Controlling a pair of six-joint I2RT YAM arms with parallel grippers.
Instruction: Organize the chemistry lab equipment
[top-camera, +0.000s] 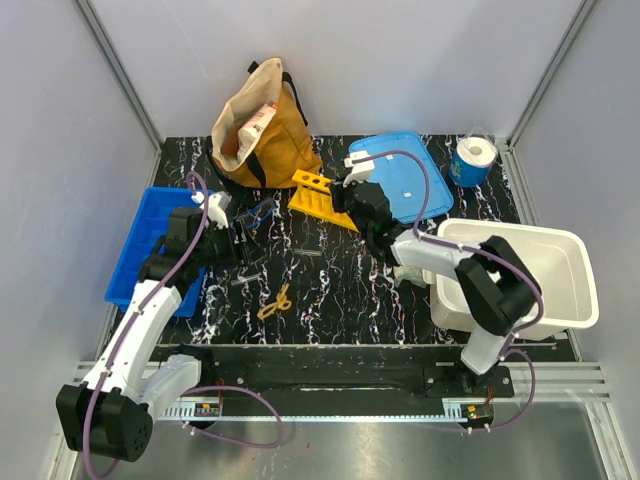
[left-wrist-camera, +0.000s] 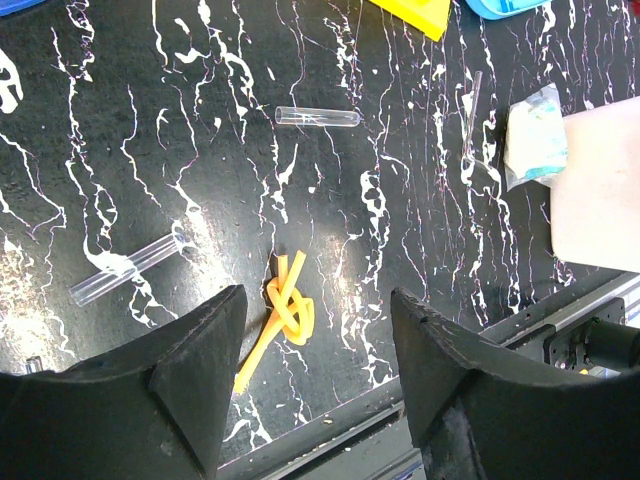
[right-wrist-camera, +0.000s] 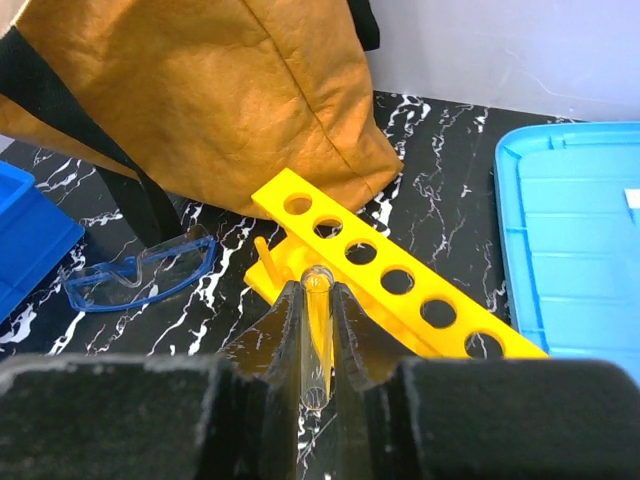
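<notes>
Beside the empty yellow holed plastic rack (right-wrist-camera: 400, 275), right gripper (right-wrist-camera: 318, 300) pinches one thin clear tube (right-wrist-camera: 317, 340); loose tubes (left-wrist-camera: 316, 117) lie unsorted; left gripper (left-wrist-camera: 315, 330) gapes, holding nothing.

Left hand (left-wrist-camera: 318, 305) spread above yellow knotted loop (left-wrist-camera: 288, 312), clear tube (left-wrist-camera: 317, 117) beyond, second clear tube (left-wrist-camera: 130, 267) leftward

A clear tube (right-wrist-camera: 318, 350) is pinched in the right hand (right-wrist-camera: 317, 300), open end forward. Two more tubes (left-wrist-camera: 317, 117) (left-wrist-camera: 128, 270) lie flat on the desk (left-wrist-camera: 150, 150), well apart, with the knotted yellow loop (left-wrist-camera: 285, 312) near them. Blue-framed clear goggles (right-wrist-camera: 140, 278) rest on the desk. The small, clear plastic packet (left-wrist-camera: 535, 135) lies further right.
</notes>
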